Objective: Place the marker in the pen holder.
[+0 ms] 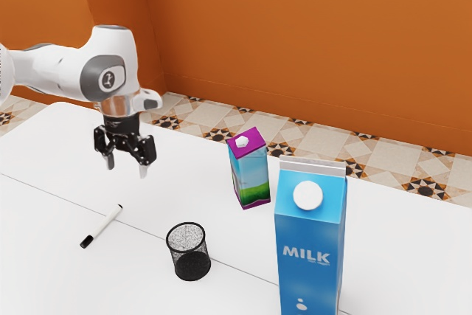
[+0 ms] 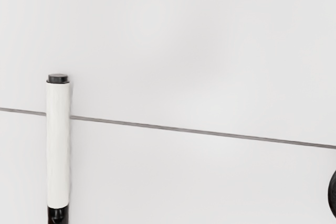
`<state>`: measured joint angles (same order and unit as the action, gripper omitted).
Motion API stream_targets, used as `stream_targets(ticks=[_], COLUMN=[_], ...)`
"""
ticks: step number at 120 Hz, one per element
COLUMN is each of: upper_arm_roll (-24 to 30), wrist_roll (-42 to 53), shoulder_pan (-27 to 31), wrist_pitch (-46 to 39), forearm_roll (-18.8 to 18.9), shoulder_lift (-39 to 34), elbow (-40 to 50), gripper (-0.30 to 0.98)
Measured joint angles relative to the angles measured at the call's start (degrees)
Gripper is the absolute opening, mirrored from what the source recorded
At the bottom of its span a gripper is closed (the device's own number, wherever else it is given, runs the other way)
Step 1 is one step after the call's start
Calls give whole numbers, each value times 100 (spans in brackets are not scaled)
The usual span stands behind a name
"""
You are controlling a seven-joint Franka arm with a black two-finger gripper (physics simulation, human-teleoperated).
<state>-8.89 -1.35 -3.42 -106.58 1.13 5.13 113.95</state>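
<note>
Marker (image 1: 104, 225), white with black ends, lies on its side on the white table (image 1: 44, 149) in the exterior view, across a thin dark seam (image 1: 44, 190) and outside the pen holder (image 1: 192, 263). The gripper (image 1: 126, 166) hangs above the table, its two fingers parted and grasping nothing. The black mesh holder stands upright, between the marker and the tall blue milk carton (image 1: 310, 230) toward the exterior view's right. A smaller carton (image 1: 252, 175), purple-topped with a blue and green side, stands behind the holder, apart from it. Both cartons are off to the side of the stretch from marker to holder. The milk carton's foot is cut off by the picture's edge, as is part of the white arm (image 1: 55, 71). Behind are patterned floor tiles (image 1: 383, 158) and an orange wall (image 1: 310, 42).

In the wrist view the marker crosses the seam, one black end visible whole, the other cut off. Well apart from it, a dark curved edge (image 2: 333, 195) is cropped too tightly to identify surely.
</note>
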Motion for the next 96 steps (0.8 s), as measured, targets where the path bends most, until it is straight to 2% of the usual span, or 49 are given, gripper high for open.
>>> stream_targets(ticks=[25,35,50,71,96], upper_arm_roll=[-67,-194,-541,-706,-794], wrist_roll=[259,370,558,867,1207], shoulder_pan=[33,-20,-133,150,55], wrist_pitch=[-1098,-1580,-2055,-2570,-2806], forearm_roll=[325,384,431,458,366], shoulder_lift=[-595,-449,-136,-157,688], elbow=[1396,1760,1856,2230,1541], gripper=[69,69,69,69,69])
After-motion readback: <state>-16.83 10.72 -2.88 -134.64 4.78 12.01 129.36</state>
